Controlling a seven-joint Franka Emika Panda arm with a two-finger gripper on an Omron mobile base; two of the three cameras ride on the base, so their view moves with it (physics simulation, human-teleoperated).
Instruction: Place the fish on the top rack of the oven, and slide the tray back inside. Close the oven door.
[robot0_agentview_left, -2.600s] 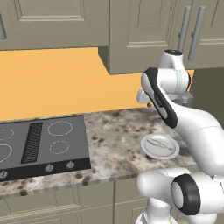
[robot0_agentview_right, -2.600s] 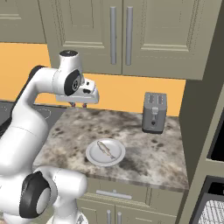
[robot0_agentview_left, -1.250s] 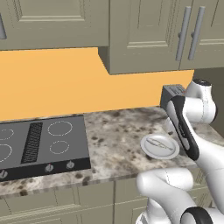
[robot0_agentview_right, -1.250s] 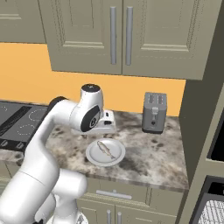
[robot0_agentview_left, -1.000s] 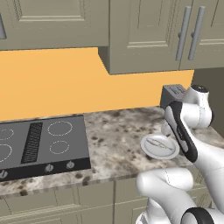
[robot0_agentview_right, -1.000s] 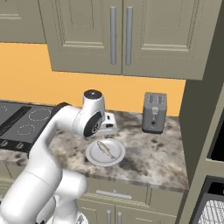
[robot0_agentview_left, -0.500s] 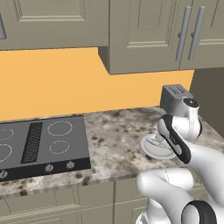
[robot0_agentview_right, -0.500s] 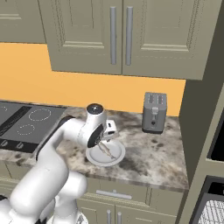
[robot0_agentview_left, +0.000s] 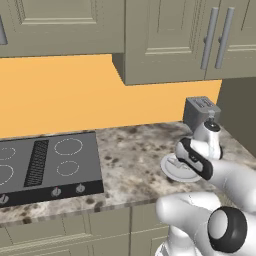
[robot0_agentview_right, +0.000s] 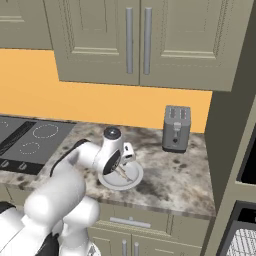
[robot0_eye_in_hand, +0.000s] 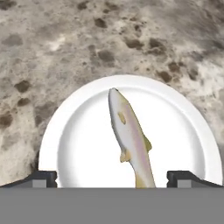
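Fish (robot0_eye_in_hand: 129, 140): slender, smooth, silver-grey with a pinkish sheen, pointed at the head, small yellowish fins. It lies flat across the middle of a round, glossy white plate (robot0_eye_in_hand: 78, 131). The plate rests on the bench (robot0_eye_in_hand: 52, 52), a speckled grey-brown stone surface. Pincer (robot0_eye_in_hand: 112, 177) hangs above the plate, its dark tips spread wide either side of the fish's tail, gripping nothing. A boxy metal toaster (robot0_agentview_right: 176, 128) stands near the wall.
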